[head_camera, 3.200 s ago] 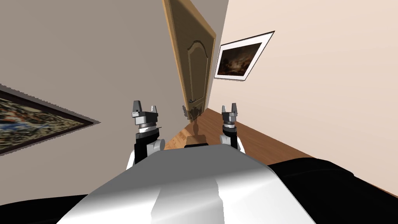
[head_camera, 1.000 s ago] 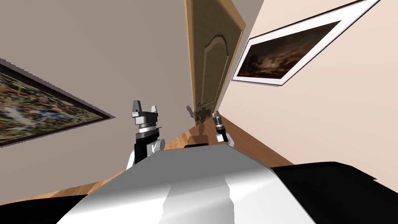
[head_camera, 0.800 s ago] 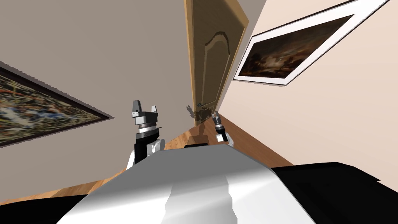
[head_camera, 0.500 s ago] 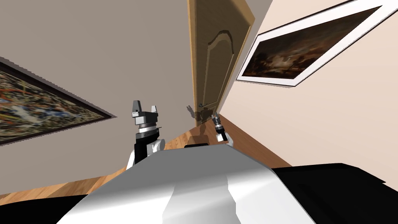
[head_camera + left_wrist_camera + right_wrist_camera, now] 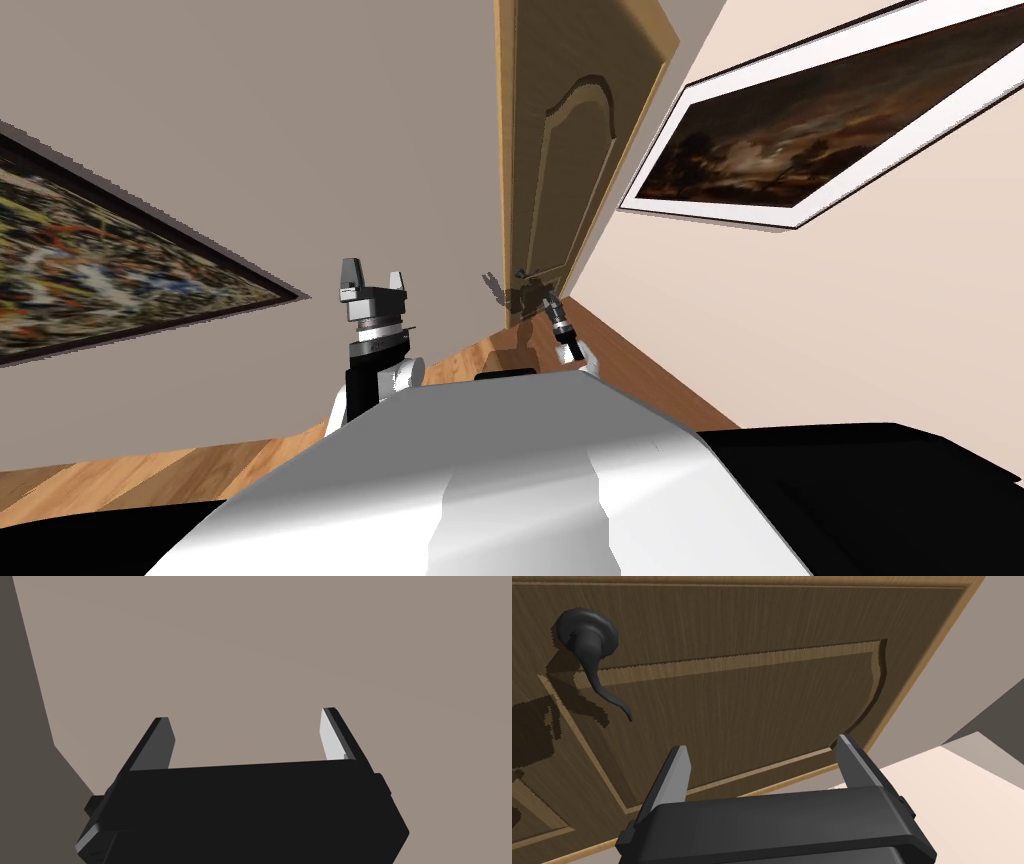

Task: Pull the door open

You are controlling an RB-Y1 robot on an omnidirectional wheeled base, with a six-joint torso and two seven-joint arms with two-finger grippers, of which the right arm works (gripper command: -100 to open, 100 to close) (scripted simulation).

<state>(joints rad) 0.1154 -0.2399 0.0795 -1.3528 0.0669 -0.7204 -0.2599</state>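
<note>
A brown panelled wooden door (image 5: 560,180) stands ahead in a lighter wood frame, between a grey-brown wall and a cream wall. Its dark lever handle (image 5: 594,658) sits on a round rose, the lever curving away from it; in the head view the handle (image 5: 520,273) is a small dark spot. My right gripper (image 5: 762,763) is open, close to the door panel and off to one side of the handle, touching nothing. In the head view that right gripper (image 5: 549,303) reaches toward the door's lower part. My left gripper (image 5: 372,280) is raised and open, its fingers (image 5: 157,743) empty.
A dark-framed painting (image 5: 110,260) hangs on the grey-brown wall at left. A white-framed dark picture (image 5: 800,140) hangs on the cream wall at right. Wooden floor (image 5: 640,370) runs along both walls to the door.
I have moved closer to the door, which looms larger. My right arm has swung inward from its raised pose and reached toward the door near the handle. The left arm has stayed put.
</note>
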